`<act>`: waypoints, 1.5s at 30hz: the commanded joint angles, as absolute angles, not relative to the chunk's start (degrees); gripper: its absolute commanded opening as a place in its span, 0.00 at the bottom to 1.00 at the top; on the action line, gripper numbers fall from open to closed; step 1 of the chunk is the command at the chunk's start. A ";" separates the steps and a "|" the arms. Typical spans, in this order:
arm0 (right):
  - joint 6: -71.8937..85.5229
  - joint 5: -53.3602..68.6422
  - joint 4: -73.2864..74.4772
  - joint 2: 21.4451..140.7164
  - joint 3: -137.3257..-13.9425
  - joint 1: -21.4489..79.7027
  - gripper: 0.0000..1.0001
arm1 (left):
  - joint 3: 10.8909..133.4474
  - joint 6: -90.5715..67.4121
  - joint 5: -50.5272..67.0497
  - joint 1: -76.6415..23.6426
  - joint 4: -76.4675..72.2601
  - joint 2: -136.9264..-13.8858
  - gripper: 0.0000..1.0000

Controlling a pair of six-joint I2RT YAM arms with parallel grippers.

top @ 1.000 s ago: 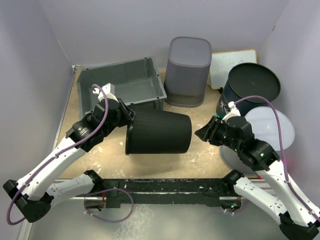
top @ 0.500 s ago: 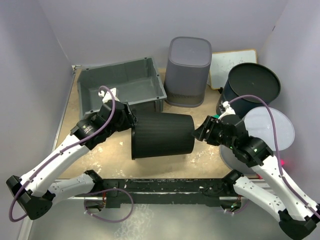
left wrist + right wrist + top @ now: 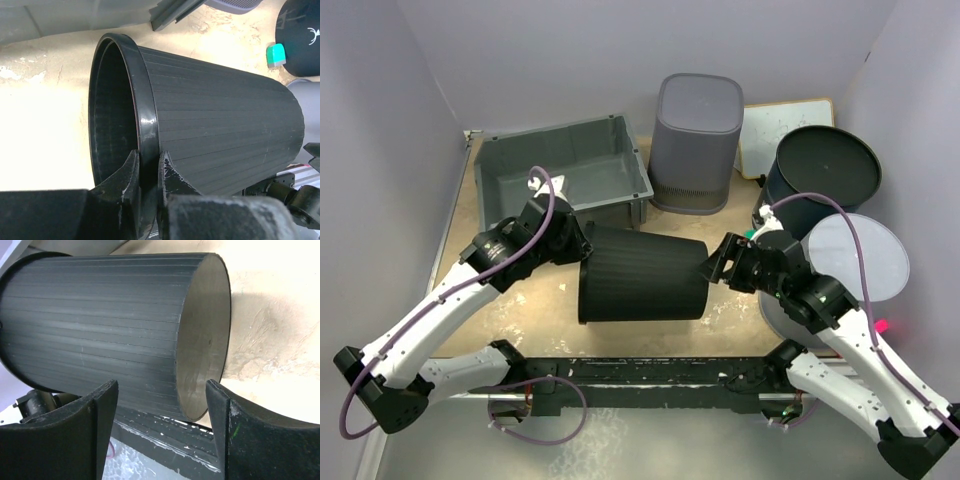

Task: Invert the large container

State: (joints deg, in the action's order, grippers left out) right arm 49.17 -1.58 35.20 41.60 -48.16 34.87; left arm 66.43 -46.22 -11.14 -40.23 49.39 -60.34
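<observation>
The large container [image 3: 645, 275], black and ribbed, lies on its side mid-table with its open mouth to the left. My left gripper [image 3: 582, 245] is shut on its rim, one finger inside and one outside; the left wrist view shows that pinch [image 3: 148, 155] on the thick rim of the container [image 3: 215, 125]. My right gripper [image 3: 712, 265] is at the flat base end, open. In the right wrist view its jaws [image 3: 162, 385] stand wide apart, nothing between them, with the container [image 3: 100, 325] and its base disc just ahead.
A grey rectangular bin [image 3: 560, 130] stands at the back left and a tall grey container [image 3: 697, 145] behind the middle. A dark round tub [image 3: 825, 165], a pale round lid [image 3: 860, 260] and a whiteboard [image 3: 788, 125] are at the right. Walls close in all round.
My left gripper shifted along the rim and closed on it. My right gripper stayed by the container's base and opened wider. The container turned slightly.
</observation>
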 commanded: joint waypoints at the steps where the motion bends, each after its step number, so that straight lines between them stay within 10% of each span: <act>1: 50.36 1.24 31.17 41.14 -46.92 34.98 0.74 | 65.91 -45.69 -9.47 -40.30 51.77 -60.21 0.00; 29: 52.16 21.27 8.80 37.29 -46.45 34.97 0.74 | 52.84 -47.02 -1.80 -40.34 39.00 -59.69 0.00; 45: 42.54 19.10 12.29 41.08 -57.74 34.98 0.74 | 48.25 -50.44 -1.05 -40.32 27.27 -59.52 0.20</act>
